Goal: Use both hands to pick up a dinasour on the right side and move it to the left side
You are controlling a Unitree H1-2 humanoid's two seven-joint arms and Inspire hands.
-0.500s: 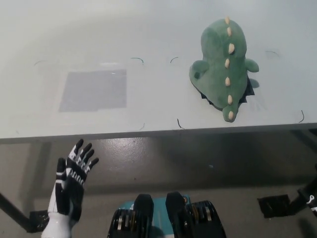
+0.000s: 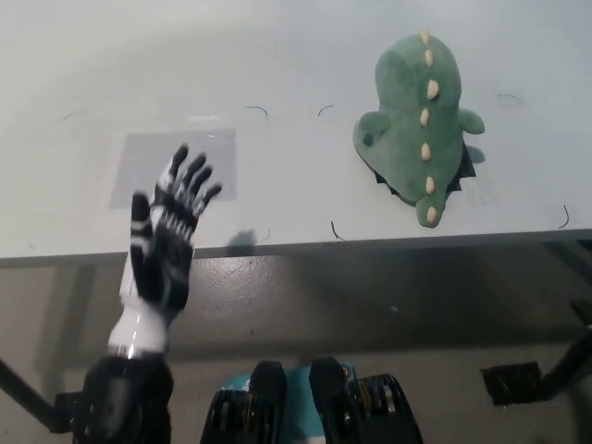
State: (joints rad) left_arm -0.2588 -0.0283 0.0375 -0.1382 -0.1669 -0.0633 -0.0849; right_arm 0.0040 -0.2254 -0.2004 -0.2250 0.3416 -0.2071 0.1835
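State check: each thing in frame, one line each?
Green plush dinosaur with cream spikes: lying on the right side of the table, untouched.
White left hand: open, fingers spread, raised at the table's front edge.
Right hand: not in view.
Grey rectangular patch: flat on the white table, left side.

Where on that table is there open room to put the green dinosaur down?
The table's left half is bare, around the grey rectangle, with the open left hand over its near edge. The far strip is bare too. The only crowded part is the right, where the dinosaur lies.
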